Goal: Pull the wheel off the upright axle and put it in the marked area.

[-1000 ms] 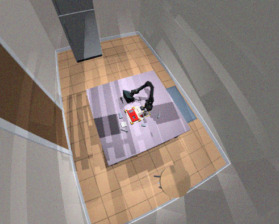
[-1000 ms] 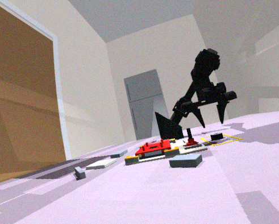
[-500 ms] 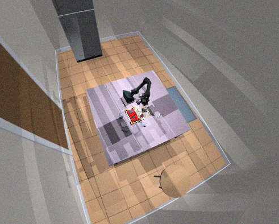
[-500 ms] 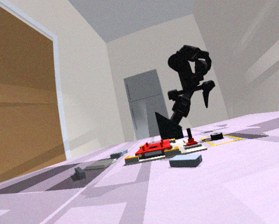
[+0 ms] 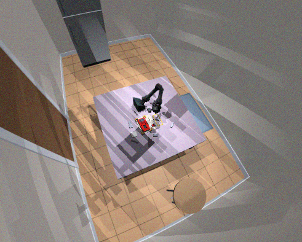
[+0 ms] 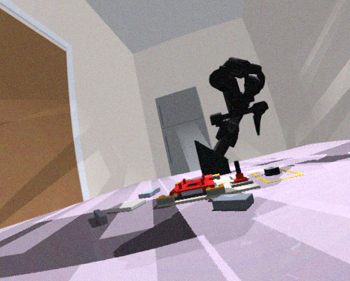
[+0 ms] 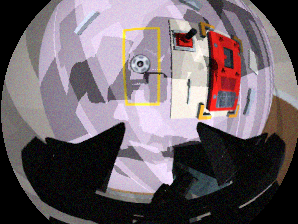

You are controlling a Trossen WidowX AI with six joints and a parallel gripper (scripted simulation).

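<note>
Wheel (image 6: 271, 171) is lying flat on the lavender table (image 6: 301, 228), inside the yellow-outlined marked area (image 6: 294, 173), and nothing is touching it. In the wrist view the same wheel (image 7: 140, 64) is showing as a small grey disc with a pale hub, sitting in the upper half of the yellow rectangle (image 7: 127, 90), well within its lines. The upright axle (image 6: 237, 167) is standing bare on its red base just beside the marked area, at the edge of the white plate (image 6: 234, 187) that is also carrying the red block (image 6: 192, 185).

The gripper (image 6: 257, 119) is hanging high above the table with its jaws spread wide and holding nothing; in the wrist view the two dark fingers are framing the lower part of the picture far apart, with mostly table surface showing between them. It is hovering well clear of the wheel and of the axle.

A grey slab (image 6: 233, 202) is resting on the table just in front of the white plate, and a pale flat piece (image 6: 130, 204) with a small grey block (image 6: 99, 215) is lying off to the side. From the top view the wheel is probably the faint speck inside the yellow outline (image 5: 157, 120), though it is too small there to be sure.
</note>
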